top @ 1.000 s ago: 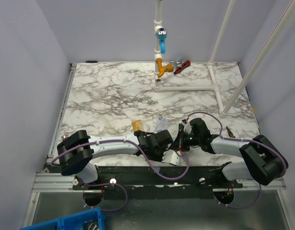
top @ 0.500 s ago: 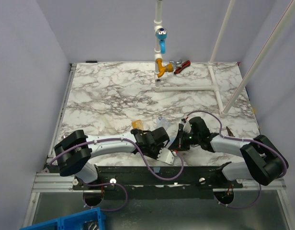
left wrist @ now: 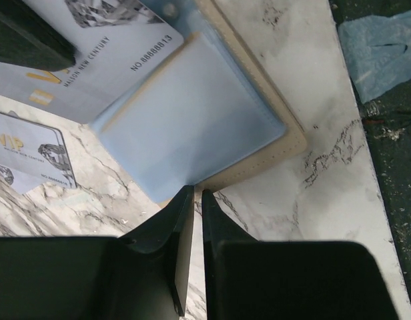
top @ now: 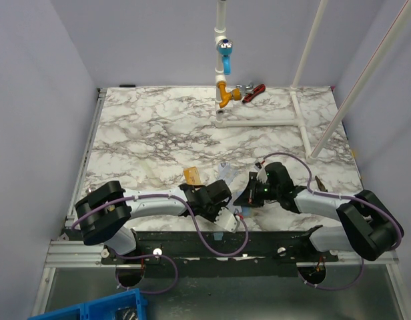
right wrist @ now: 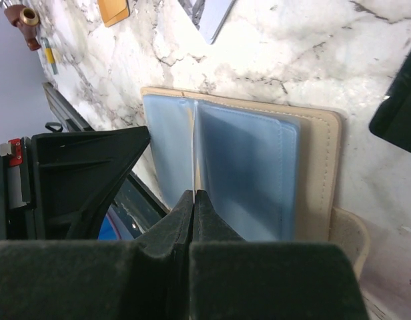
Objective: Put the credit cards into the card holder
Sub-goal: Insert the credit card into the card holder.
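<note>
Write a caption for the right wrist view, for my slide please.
Right gripper shut on a silver card at the open card holder, lying on the marble table.

"NO 88888813" and small "NEW CENTURY" lettering on the upper silver card (left wrist: pixel 119 63), gold "VIP" on the lower silver card (left wrist: pixel 33 159)

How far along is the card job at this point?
Done: beige leather-like card holder lies open, its light-blue sleeves showing no card. In hand: right gripper pinches a silver card; left gripper sits at the holder's edge. Left: gold-orange card and pale silver card lie outside it.
</note>
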Controlling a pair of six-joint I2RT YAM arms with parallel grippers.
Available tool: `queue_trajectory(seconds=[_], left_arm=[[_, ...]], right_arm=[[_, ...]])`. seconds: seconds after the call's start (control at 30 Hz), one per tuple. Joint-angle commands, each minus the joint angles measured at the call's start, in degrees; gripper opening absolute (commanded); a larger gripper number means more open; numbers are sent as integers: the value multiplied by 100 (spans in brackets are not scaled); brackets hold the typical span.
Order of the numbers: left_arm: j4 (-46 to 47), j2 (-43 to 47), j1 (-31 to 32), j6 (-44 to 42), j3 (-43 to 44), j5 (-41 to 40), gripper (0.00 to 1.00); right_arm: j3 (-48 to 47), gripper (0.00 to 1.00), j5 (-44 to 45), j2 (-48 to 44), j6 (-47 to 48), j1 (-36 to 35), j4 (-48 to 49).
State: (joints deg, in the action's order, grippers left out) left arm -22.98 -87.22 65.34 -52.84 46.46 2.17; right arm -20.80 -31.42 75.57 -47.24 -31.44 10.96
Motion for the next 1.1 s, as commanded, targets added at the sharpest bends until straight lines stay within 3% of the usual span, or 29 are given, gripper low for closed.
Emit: queue_trajectory(seconds=[0.0,0.5,0.87,1.07], left_arm=[[-301,41,53,-271,-127,118,11],[-242,-132,132,-140,-39,-42,5],[-300,-208,160,-69,-25,-7,1],[-302,-215,166,-87,-65,-39,0]], right_arm=[[249,1,217,156,-288,6,719],[698,1,286,306,-372,6,1448],[1023,1,-134,968,-586,8,2465],[887,1,-174,1040,-367,6,2024]])
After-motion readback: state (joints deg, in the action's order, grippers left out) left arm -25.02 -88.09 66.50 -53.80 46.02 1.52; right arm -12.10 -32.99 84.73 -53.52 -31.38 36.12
